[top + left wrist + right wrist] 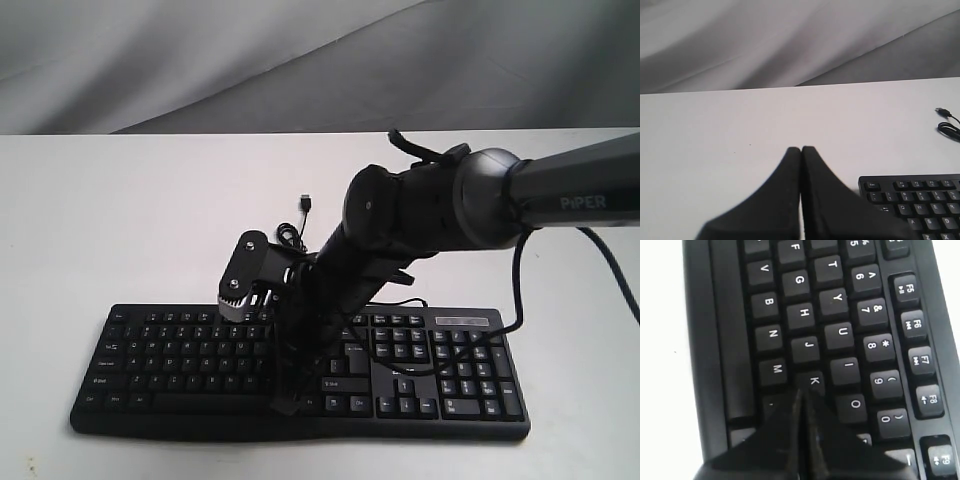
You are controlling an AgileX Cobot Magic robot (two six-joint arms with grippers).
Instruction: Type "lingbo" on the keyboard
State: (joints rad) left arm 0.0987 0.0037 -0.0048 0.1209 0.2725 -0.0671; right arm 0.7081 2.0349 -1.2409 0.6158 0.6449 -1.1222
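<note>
The black keyboard [440, 370] lies along the table's front edge, number pad to the right. My right arm reaches in from the right across its middle, and the right gripper [288, 398] points down over the letter keys. In the right wrist view the right gripper [802, 392] is shut, holding nothing, with its tip at the edge of the K key [813, 381], beside the O key [855, 404]; the keys under its fingers are hidden. My left gripper [801, 149] is shut and empty above bare table, off the Esc corner of the keyboard [920, 205]. It does not show in the exterior view.
The keyboard's thin black USB cable [305, 205] lies coiled behind it on the white table [120, 220], its plug loose; the cable [945, 117] also shows in the left wrist view. A grey cloth backdrop [200, 60] hangs behind the table.
</note>
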